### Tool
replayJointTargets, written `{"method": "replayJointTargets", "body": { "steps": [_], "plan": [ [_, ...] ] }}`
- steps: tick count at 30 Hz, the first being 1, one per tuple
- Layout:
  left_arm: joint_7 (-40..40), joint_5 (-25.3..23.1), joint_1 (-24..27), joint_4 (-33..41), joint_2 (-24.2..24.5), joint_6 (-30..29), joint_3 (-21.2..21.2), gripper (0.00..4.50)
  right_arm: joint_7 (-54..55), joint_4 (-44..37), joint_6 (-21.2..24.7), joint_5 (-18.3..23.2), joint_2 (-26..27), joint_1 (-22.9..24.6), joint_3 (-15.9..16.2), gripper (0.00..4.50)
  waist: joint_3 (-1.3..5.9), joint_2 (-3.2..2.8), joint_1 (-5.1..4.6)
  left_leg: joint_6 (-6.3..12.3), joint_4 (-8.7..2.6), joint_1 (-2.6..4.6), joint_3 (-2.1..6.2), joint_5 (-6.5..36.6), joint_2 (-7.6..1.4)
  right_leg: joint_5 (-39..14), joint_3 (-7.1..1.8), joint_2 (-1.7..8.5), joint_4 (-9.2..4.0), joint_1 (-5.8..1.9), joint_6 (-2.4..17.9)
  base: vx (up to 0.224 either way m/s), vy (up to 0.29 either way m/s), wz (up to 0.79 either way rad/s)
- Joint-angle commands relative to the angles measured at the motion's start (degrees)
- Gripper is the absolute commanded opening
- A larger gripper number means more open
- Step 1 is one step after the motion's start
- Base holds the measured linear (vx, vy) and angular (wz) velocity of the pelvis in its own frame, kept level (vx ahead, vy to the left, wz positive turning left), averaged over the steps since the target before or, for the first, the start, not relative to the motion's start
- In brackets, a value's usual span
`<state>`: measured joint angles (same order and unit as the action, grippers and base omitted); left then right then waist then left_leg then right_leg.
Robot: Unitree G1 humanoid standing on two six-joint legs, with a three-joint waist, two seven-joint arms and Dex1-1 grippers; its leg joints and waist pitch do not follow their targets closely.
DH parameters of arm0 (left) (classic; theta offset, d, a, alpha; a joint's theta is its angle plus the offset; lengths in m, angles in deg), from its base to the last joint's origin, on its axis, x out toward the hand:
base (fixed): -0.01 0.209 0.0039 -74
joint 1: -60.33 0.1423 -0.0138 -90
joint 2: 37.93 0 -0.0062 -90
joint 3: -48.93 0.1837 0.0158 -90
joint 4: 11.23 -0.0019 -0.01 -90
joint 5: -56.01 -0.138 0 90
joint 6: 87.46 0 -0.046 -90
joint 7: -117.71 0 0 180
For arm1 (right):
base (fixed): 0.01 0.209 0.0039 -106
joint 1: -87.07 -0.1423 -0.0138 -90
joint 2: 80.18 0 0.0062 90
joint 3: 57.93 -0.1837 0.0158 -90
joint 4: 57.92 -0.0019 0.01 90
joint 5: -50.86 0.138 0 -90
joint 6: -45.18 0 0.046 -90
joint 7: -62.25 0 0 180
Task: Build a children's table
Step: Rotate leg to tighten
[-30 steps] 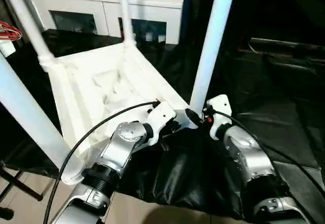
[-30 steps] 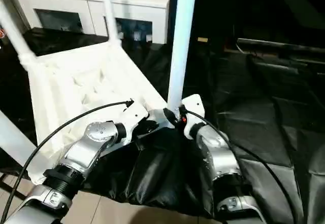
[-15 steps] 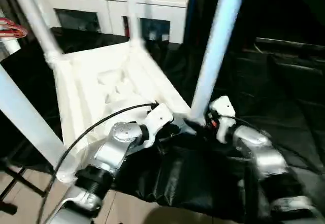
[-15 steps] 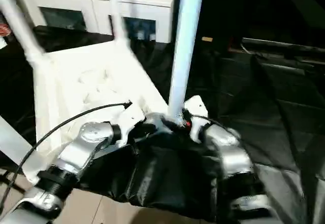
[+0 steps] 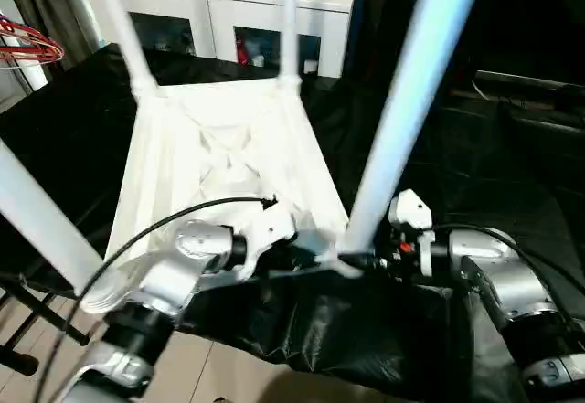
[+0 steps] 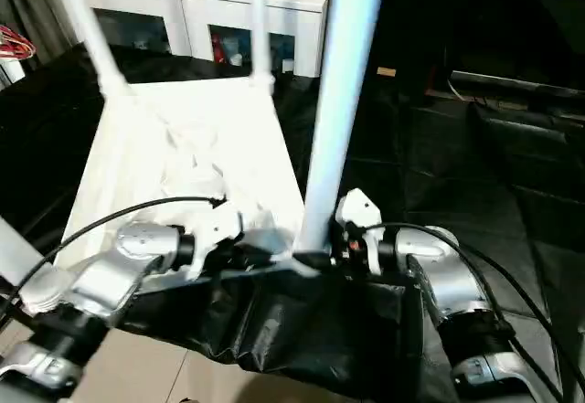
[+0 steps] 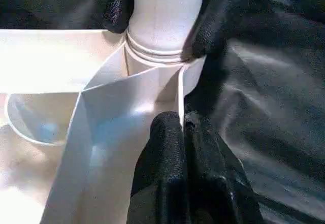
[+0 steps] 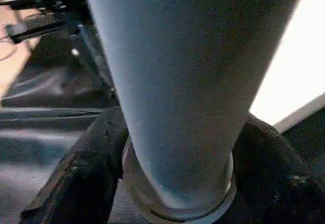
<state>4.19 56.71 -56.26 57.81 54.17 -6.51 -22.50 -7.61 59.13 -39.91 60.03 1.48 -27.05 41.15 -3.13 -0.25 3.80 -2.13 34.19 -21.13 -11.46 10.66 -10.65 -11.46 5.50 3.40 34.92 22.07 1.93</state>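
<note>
The white tabletop [image 5: 219, 174] lies upside down with its ribbed underside up and four white legs standing in its corner sockets. The near right leg [image 5: 402, 120] rises steeply past the camera. My right gripper [image 5: 361, 261] is shut around this leg's base, one black finger [image 8: 86, 173] on each side of the tube. My left gripper [image 5: 306, 255] is shut on a thin white rib of the tabletop [image 7: 152, 87] just beside that same corner socket. The other legs stand at the far left [image 5: 123, 28], far right [image 5: 290, 19] and near left [image 5: 37, 211].
Black cloth [image 5: 366, 330] covers the surface under the table and hangs over its near edge. A white glass-doored cabinet [image 5: 228, 10] stands behind. A red wire object [image 5: 27, 42] sits at the left, and a black stand's feet [image 5: 27, 321] rest on the floor.
The whole view has shifted, so the tabletop now looks squarer to me. My right forearm has swung out to the right and meets the leg from the side. Both grippers keep their holds.
</note>
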Motion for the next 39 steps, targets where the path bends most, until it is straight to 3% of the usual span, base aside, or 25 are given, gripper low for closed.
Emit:
{"method": "replayJointTargets", "body": {
  "steps": [1,14,17,19,23,25,27,29,32,36,38,39],
  "plan": [
    [2.3,1.5,-0.2,2.7,0.3,0.4,0.7,0.00,-2.3,-1.6,0.4,0.6,-1.0,0.6,0.6,2.76,3.47,0.49,0.03,4.22,-3.66,0.66,1.74,10.1,-3.51,-14.7,-3.80,5.78,-5.02,-2.47,10.4,0.000,0.000,0.00],
    [2.6,2.6,0.4,3.4,0.0,-0.8,1.0,0.00,-5.5,-4.4,2.6,2.3,-1.1,2.9,2.1,2.39,3.46,0.69,0.68,4.11,-3.65,0.81,1.70,9.8,-3.55,-16.2,-3.80,5.71,-5.14,-2.37,9.5,0.000,0.000,0.00],
    [-4.5,-0.1,-0.7,0.9,-3.0,-0.8,0.8,0.00,1.3,-3.5,2.4,2.8,3.7,3.6,0.2,2.38,3.35,0.82,0.78,3.60,-3.73,0.86,1.75,10.1,-3.57,-16.9,-3.89,5.86,-5.28,-2.22,9.2,0.000,0.000,0.00],
    [-8.8,-1.7,-1.4,-0.3,-5.0,-1.8,0.6,0.00,6.6,-2.5,2.1,2.3,6.7,3.6,-0.5,2.38,3.16,0.82,0.51,2.76,-3.83,1.07,1.86,11.7,-3.35,-20.3,-3.66,5.85,-5.73,-2.09,8.5,0.000,0.000,0.00],
    [-16.4,-3.3,-2.9,-1.9,-9.0,-3.8,-0.4,0.00,16.5,-0.8,0.4,-0.4,11.4,3.5,-0.9,2.37,3.01,0.99,-0.62,1.67,-3.93,1.07,2.14,14.4,-3.17,-25.9,-3.54,6.02,-6.40,-2.02,6.4,0.000,0.000,0.00],
    [-21.0,-4.1,-3.9,-2.8,-11.3,-5.3,-1.0,0.00,23.2,0.5,0.3,-2.0,14.7,3.0,-1.4,2.22,2.94,0.89,-1.01,1.27,-3.97,1.28,2.16,15.0,-3.19,-26.5,-3.55,5.89,-6.58,-1.75,6.2,0.000,0.000,0.00],
    [-24.7,-5.1,-4.5,-3.7,-13.0,-5.9,-1.4,0.00,29.8,2.0,0.1,-3.5,17.8,2.3,-2.4,2.05,2.98,0.56,-1.47,0.99,-4.08,1.09,2.33,15.2,-3.15,-26.3,-3.55,5.92,-6.52,-1.81,6.5,0.000,0.000,0.00],
    [-27.2,-6.1,-4.9,-4.4,-14.2,-6.0,-1.4,0.00,36.5,3.7,-0.4,-5.1,20.6,1.4,-3.5,2.03,3.03,0.79,-2.18,0.86,-4.09,0.90,2.35,15.4,-3.06,-25.2,-3.58,5.84,-6.44,-1.74,6.6,0.000,0.000,0.00],
    [-28.9,-7.4,-5.2,-5.2,-15.4,-5.3,-0.7,0.00,41.4,5.5,-1.3,-5.5,23.2,0.2,-4.4,2.03,3.26,0.71,-2.37,1.57,-3.99,0.81,2.30,14.3,-3.07,-22.6,-3.74,5.94,-6.23,-1.92,7.2,0.000,0.000,0.00],
    [-28.0,-8.2,-4.8,-4.8,-15.3,-3.9,0.6,0.00,36.6,3.5,-3.6,-5.2,22.3,0.8,-3.0,2.03,3.35,0.69,-2.18,2.79,-3.91,0.60,2.03,12.4,-3.11,-18.2,-3.87,5.79,-5.85,-2.16,8.2,0.000,0.000,0.00],
    [-27.3,-8.0,-4.7,-4.6,-14.8,-3.3,0.5,0.00,34.8,2.7,-3.2,-3.9,21.8,1.1,-3.8,2.66,3.35,0.63,-2.00,3.14,-3.88,0.69,1.96,12.3,-3.18,-17.4,-3.90,5.80,-5.80,-2.18,8.6,0.000,0.000,0.00],
    [-27.0,-7.9,-4.7,-4.5,-14.4,-3.0,0.4,0.00,33.9,2.4,-3.1,-3.4,21.4,1.2,-4.1,2.66,3.34,0.64,-1.97,3.20,-3.88,0.65,1.94,12.3,-3.18,-17.3,-3.93,5.82,-5.79,-2.21,8.7,0.000,0.000,0.00]
  ]
}}
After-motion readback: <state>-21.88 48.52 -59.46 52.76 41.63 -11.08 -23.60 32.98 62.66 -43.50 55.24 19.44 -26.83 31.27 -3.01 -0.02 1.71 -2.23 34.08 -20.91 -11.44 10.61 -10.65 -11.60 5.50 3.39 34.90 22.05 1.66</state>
